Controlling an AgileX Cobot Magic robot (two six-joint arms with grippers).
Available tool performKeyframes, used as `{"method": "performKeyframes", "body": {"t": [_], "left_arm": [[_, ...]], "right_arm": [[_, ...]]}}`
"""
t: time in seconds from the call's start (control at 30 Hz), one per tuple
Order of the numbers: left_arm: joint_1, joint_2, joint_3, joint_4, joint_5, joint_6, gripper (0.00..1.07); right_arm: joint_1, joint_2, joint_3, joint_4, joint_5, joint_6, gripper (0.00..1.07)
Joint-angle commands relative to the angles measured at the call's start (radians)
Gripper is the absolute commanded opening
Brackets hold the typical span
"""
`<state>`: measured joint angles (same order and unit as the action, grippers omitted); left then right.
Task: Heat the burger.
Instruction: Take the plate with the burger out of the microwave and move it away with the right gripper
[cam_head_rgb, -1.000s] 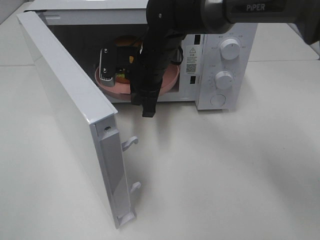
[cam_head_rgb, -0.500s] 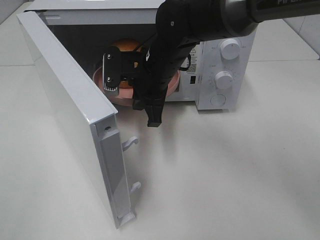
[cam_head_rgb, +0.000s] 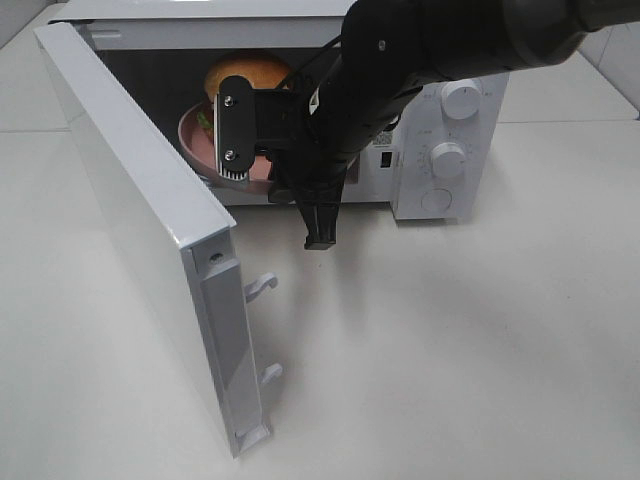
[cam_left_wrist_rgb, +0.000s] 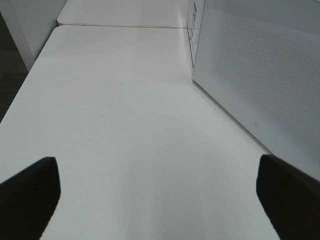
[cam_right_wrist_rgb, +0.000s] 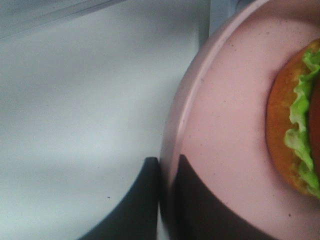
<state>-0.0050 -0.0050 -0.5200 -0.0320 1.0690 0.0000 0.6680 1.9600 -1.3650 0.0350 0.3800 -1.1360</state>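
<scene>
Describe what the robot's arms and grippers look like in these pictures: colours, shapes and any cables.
The right arm is glossy black with rounded joints and a thin black cable. Its right gripper has dark fingers on a silver metal plate with screws. The left gripper shows only two dark fingertips.

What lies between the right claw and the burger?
Only bare pink plate: the right wrist view shows the right claw clamped on the rim, with plain plate surface running to the burger.
</scene>
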Motion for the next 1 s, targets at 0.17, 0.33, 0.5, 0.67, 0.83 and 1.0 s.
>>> {"method": "performKeyframes", "body": {"t": [0.17,0.33,0.5,0.67,0.83,1.0], "left_arm": [[0.002,-0.005,0.003,-0.003,0.003,0.000,1.01],[0.002,-0.005,0.003,-0.003,0.003,0.000,1.01],[0.002,-0.005,0.003,-0.003,0.003,0.000,1.01],[0.002,-0.005,0.003,-0.003,0.003,0.000,1.01],[0.002,-0.005,0.003,-0.003,0.003,0.000,1.01],[0.002,-0.005,0.003,-0.003,0.003,0.000,1.01]], "right_arm": [[-0.015,-0.092,0.087,-0.035,-0.080,-0.036,0.00],[-0.015,-0.119,0.138,-0.035,-0.093,-0.043,0.00],[-0.015,-0.153,0.191,-0.035,-0.109,-0.043,0.00],[-0.015,-0.200,0.232,-0.035,-0.108,-0.047,0.00],[-0.015,-0.241,0.265,-0.041,-0.096,-0.047,0.00],[-0.015,-0.275,0.301,-0.060,-0.103,-0.047,0.00]]}}
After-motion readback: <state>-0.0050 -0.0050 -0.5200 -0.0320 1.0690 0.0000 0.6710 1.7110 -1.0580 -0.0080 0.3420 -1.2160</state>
